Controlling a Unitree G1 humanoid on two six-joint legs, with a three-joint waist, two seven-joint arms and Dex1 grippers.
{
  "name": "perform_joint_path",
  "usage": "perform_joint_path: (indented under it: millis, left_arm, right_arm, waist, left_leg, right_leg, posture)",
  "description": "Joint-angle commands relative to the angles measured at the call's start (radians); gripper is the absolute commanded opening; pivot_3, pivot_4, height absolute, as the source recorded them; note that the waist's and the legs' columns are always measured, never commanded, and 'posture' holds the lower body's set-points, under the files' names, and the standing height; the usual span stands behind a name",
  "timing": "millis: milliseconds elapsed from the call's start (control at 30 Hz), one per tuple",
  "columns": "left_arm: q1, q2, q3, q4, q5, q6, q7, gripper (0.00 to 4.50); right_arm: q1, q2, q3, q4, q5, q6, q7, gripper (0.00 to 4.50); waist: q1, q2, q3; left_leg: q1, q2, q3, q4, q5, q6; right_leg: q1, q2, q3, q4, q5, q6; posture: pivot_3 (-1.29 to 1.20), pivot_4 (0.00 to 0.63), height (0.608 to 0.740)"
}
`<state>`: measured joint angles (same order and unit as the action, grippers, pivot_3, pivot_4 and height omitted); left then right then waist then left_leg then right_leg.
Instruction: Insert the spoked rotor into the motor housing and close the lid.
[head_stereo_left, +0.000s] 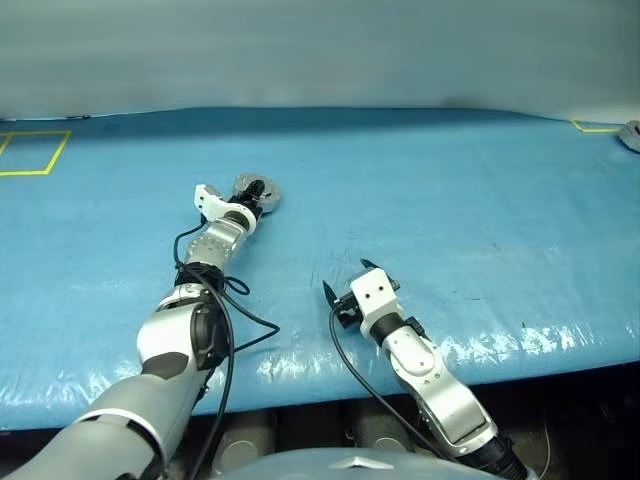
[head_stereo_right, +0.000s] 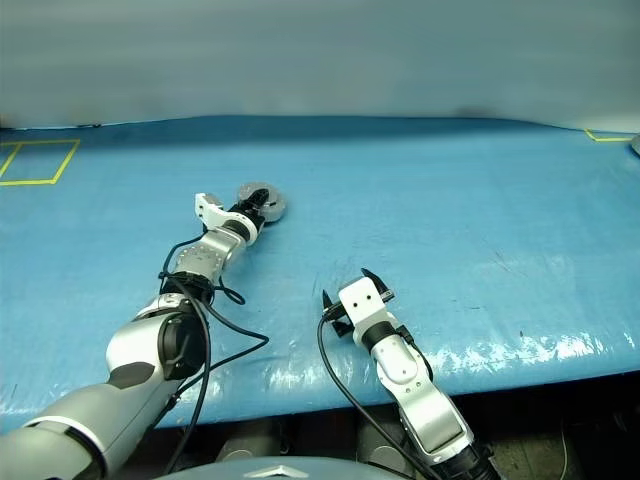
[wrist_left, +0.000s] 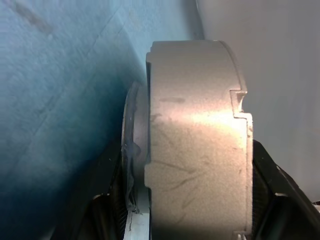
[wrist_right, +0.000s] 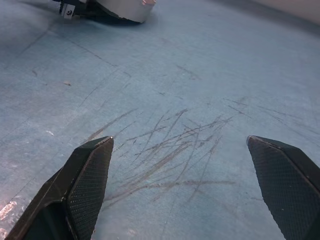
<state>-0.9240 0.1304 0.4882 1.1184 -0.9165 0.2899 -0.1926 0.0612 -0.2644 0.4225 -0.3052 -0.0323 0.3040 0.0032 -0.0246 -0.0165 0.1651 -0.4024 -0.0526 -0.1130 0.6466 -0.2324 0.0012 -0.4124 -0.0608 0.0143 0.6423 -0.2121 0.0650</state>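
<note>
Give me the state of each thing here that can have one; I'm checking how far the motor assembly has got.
motor housing: on the blue table, plain grey wall between the left gripper's fingers; whether gripped, cannot tell.
lid: cannot tell if open or closed.
left gripper: at the housing, fingers either side of it.
right gripper: open wide, empty, over scratched blue table.

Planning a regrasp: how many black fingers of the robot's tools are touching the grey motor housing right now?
2: both fingers of the left tool flank the motor housing. The right tool sits open over bare blue mat.
</note>
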Motion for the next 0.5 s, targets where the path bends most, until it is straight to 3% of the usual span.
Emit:
perform_joint_path:
  millis: [33, 67, 100, 367, 500]
  left_arm:
    - [0.039, 0.046, 0.009, -0.057, 0.047, 0.072, 0.011, 4.05]
    - [0.061, 0.054, 0.007, -0.080, 0.057, 0.099, 0.018, 4.40]
    - [0.093, 0.063, 0.003, -0.115, 0.067, 0.136, 0.028, 4.46]
    - [0.506, 0.140, -0.087, -0.641, 0.077, 0.581, 0.107, 4.46]
    - [0.711, 0.194, -0.226, -0.927, 0.168, 0.599, 0.050, 4.46]
  right_arm:
    - [-0.005, 0.023, -0.020, -0.025, -0.015, -0.005, 0.025, 4.50]
    - [-0.006, 0.028, -0.022, -0.024, -0.015, -0.001, 0.034, 4.50]
    - [-0.007, 0.035, -0.027, -0.023, -0.006, 0.005, 0.048, 4.50]
    - [0.000, 0.054, -0.042, -0.034, 0.022, 0.060, 0.148, 4.50]
    - [0.005, 0.059, -0.053, -0.037, 0.030, 0.069, 0.181, 4.50]
  waist:
    - [-0.005, 0.000, 0.000]
    - [-0.009, 0.000, 0.000]
    - [-0.014, 0.001, 0.000]
    - [-0.042, 0.009, -0.008]
    - [-0.036, 0.012, -0.016]
  left_leg:
    - [0.002, 0.000, 0.000, 0.000, -0.001, 0.002]
    - [0.003, 0.001, 0.000, 0.000, -0.002, 0.003]
    - [0.004, 0.001, 0.001, 0.000, -0.002, 0.003]
    - [0.019, 0.010, 0.007, -0.003, -0.002, 0.002]
    - [0.036, 0.011, 0.008, -0.010, -0.003, 0.002]
  right_leg:
    - [0.001, 0.000, 0.000, 0.000, 0.000, 0.000]
    - [0.002, 0.000, 0.000, 0.001, 0.000, 0.001]
    - [0.002, 0.000, 0.000, 0.001, -0.001, 0.002]
    - [0.012, 0.002, 0.004, 0.003, -0.001, 0.001]
    - [0.022, 0.000, 0.005, 0.001, -0.007, -0.007]
  posture:
    - [0.00, 0.150, 0.740]
    - [0.00, 0.150, 0.740]
    - [0.00, 0.150, 0.740]
    - [0.00, 0.150, 0.740]
    - [0.00, 0.150, 0.740]
